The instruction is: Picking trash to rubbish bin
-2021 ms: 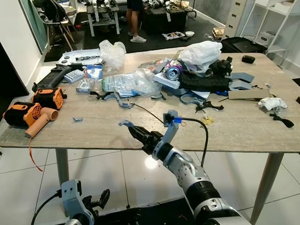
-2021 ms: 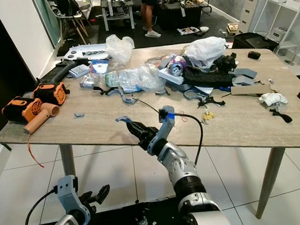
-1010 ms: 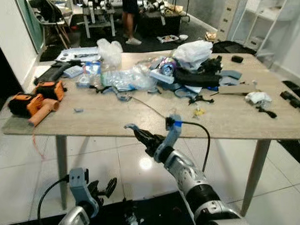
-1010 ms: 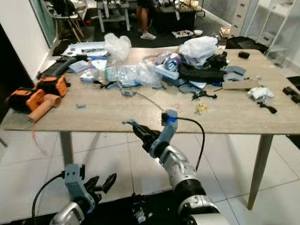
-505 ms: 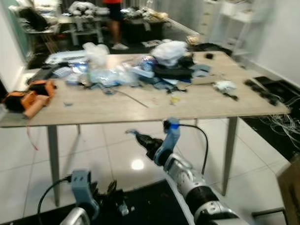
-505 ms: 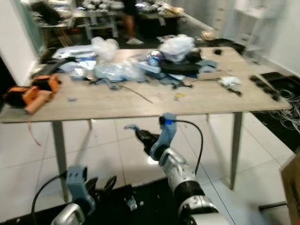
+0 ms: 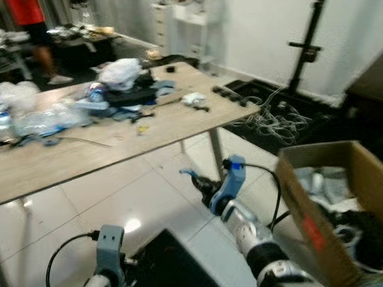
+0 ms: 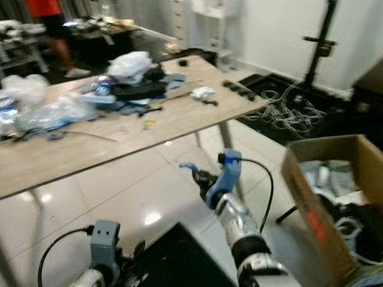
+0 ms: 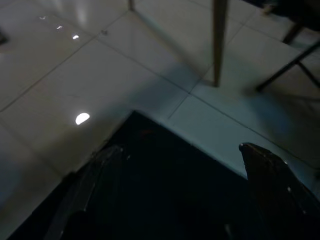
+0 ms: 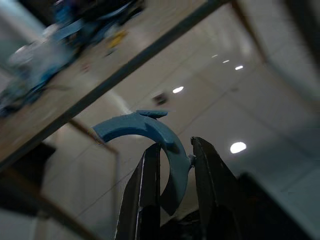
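Observation:
My right gripper (image 7: 198, 180) is shut on a curved blue plastic piece (image 10: 150, 132), held out over the white tile floor in front of me. In the right wrist view the piece sticks up between the two black fingers (image 10: 145, 200). An open cardboard box (image 7: 337, 201) with rubbish inside stands at the right, close to the right arm. The left gripper (image 9: 175, 165) hangs low at my side over a black mat (image 9: 165, 200), its fingers spread apart with nothing between them.
A long wooden table (image 7: 116, 137) cluttered with plastic bags, cans and parts stretches along the left and back. A black stand and loose cables (image 7: 275, 112) lie beyond its far end. A person in a red top (image 7: 33, 17) stands far back.
The camera has swung right: the table has slid to the left and the cardboard box has come into view. The right gripper still holds the blue piece.

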You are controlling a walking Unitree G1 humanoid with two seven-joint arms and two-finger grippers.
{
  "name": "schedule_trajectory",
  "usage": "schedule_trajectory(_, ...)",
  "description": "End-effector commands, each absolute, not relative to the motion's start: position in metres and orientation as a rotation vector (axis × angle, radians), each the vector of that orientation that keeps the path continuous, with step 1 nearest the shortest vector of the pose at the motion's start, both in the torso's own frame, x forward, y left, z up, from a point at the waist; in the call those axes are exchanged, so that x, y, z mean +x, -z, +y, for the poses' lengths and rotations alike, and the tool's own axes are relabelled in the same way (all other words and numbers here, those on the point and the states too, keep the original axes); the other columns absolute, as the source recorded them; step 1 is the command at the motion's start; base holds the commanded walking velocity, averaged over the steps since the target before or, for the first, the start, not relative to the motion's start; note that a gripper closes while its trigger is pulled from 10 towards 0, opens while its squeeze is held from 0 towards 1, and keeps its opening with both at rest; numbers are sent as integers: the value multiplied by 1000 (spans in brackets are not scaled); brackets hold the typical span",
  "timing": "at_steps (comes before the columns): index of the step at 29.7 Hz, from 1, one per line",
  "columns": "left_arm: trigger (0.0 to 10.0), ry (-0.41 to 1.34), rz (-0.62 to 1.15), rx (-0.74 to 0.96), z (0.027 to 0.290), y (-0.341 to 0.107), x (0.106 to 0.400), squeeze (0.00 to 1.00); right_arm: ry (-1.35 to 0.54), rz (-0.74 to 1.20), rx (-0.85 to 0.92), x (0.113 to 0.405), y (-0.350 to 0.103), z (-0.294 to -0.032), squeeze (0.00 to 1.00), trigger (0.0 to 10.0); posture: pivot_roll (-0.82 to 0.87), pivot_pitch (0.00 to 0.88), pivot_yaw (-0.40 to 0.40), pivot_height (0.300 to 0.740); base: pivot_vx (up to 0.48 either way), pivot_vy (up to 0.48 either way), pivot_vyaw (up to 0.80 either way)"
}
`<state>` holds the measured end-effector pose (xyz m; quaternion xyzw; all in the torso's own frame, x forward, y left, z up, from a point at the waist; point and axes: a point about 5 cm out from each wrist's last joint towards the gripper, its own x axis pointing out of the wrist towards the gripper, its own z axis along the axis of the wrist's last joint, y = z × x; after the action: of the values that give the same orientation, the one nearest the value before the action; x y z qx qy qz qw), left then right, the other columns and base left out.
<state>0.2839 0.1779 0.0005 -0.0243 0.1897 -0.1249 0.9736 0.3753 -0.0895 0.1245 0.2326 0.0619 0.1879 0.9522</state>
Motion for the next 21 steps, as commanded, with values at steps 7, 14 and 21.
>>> schedule_trajectory(7, 10000, 240, 415, -57, 179, 5, 280, 0, -378, 132, 470, 375, -124, -86, 0, 10000, -21, 166, 16, 740, 0, 0, -781)
schedule_trajectory(14, 10000, 202, 424, -74, 182, 5, 281, 0, -370, 122, 480, 376, -125, -86, 0, 10000, -23, 167, 17, 740, 0, -480, -59)
schedule_trajectory(21, 10000, 161, 428, -92, 186, 4, 283, 0, -361, 120, 481, 376, -125, -88, 0, 10000, -26, 169, 18, 740, 0, 0, 0)
